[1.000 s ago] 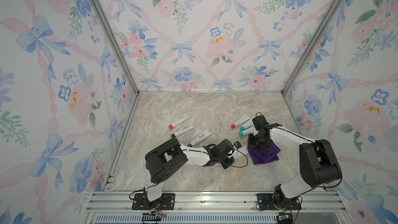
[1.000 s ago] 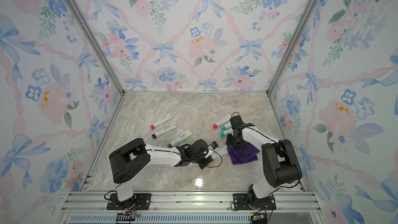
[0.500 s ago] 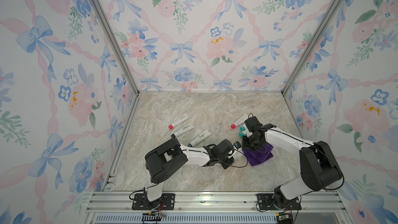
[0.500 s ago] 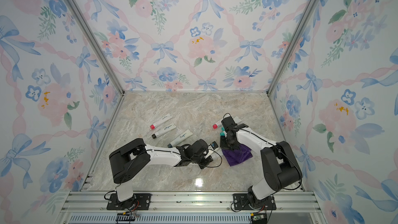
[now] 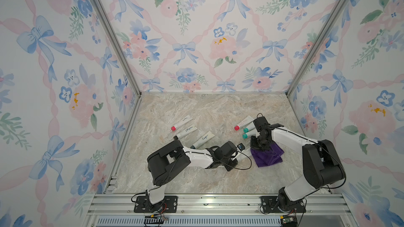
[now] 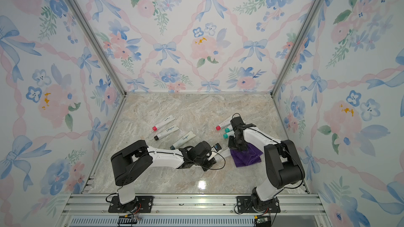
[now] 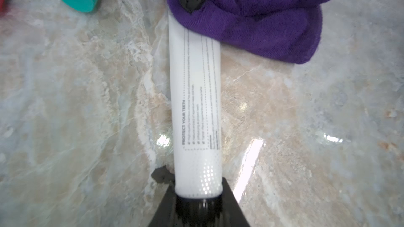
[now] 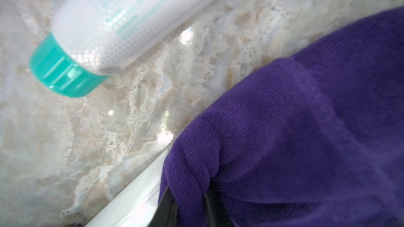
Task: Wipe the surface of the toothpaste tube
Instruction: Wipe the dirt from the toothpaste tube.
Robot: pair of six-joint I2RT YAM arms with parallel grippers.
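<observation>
A white toothpaste tube [image 7: 195, 105] with a black cap lies low over the marble floor, seen in both top views [image 5: 243, 152] [image 6: 223, 155]. My left gripper [image 7: 199, 201] is shut on its cap end [image 5: 236, 157]. The tube's far end disappears under a folded purple cloth [image 7: 262, 18] [image 5: 267, 156] [image 6: 247, 157]. My right gripper [image 8: 190, 206] is shut on a fold of that cloth [image 8: 306, 127] and presses it down on the tube [image 8: 135, 193], as both top views show [image 5: 258, 146] [image 6: 235, 146].
Two teal-capped tubes [image 5: 246, 136] [image 5: 246, 129] and a red-capped tube [image 5: 242, 123] lie just behind the right gripper. Three more tubes [image 5: 182, 123] [image 5: 185, 132] [image 5: 203, 139] lie behind the left arm. Flowered walls close in the left, back and right.
The right gripper slid the cloth leftward along the tube, then drew it back to the right. The left arm and the tube have stayed put.
</observation>
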